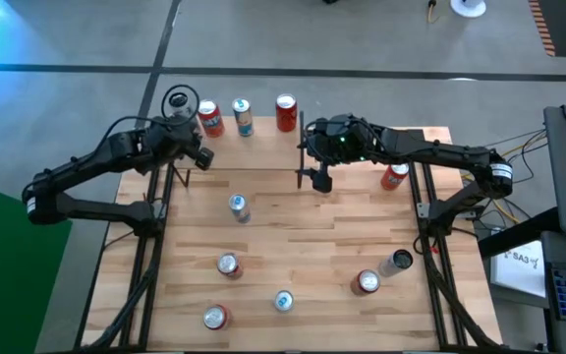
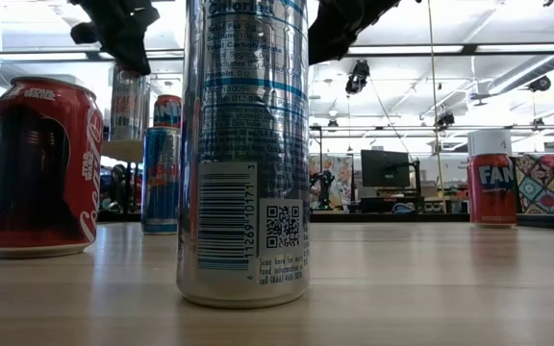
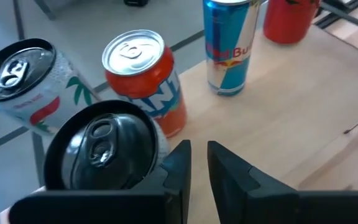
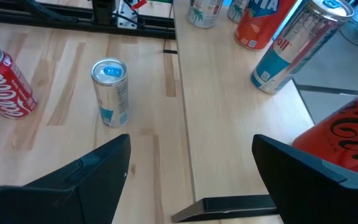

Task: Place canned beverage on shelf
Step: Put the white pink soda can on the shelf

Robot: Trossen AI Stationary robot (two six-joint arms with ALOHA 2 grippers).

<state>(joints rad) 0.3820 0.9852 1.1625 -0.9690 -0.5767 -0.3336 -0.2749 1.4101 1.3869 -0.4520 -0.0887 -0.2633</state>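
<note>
Left hand (image 3: pixel 199 163) nearly shut, empty, beside black-topped can (image 3: pixel 101 152) on shelf (image 3: pixel 303 93), upper left in the high view. Orange can (image 3: pixel 146 78) and blue can (image 3: pixel 230 43) crowded alongside. Right hand (image 4: pixel 191 165) wide, upper centre.

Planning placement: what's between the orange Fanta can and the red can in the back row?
One upright Red Bull can, touching neither Fanta can nor red can; high view.
</note>
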